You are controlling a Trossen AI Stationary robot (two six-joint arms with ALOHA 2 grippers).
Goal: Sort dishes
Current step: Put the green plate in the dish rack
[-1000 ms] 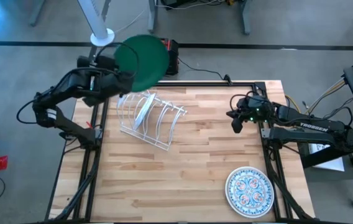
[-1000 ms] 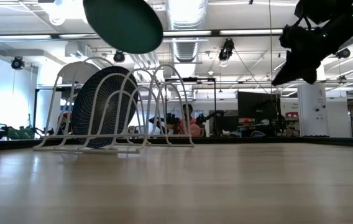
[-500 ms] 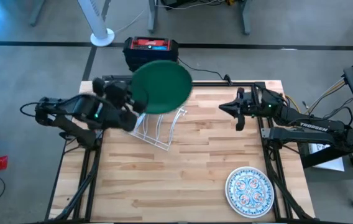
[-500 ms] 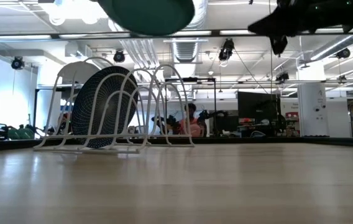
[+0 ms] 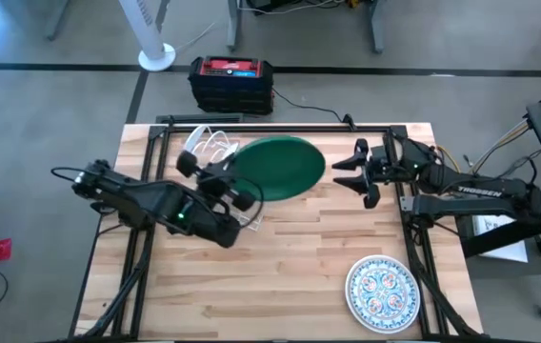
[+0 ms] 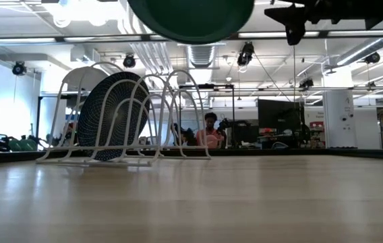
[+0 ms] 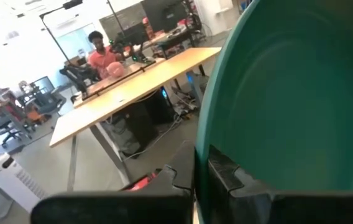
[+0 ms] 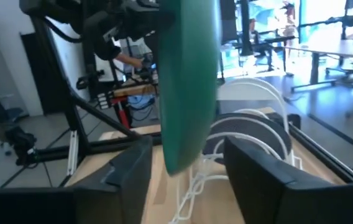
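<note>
My left arm reaches across the middle of the table, up in the air. My left gripper (image 5: 242, 188) is shut tight on the edge of the green plate (image 5: 280, 168) and holds it up high. My right arm sticks out from the right side, also up high. My right gripper (image 5: 347, 173) has its two fingers (image 8: 130, 171) spread apart. They point at the plate, close to its edge, but not touching it.
</note>
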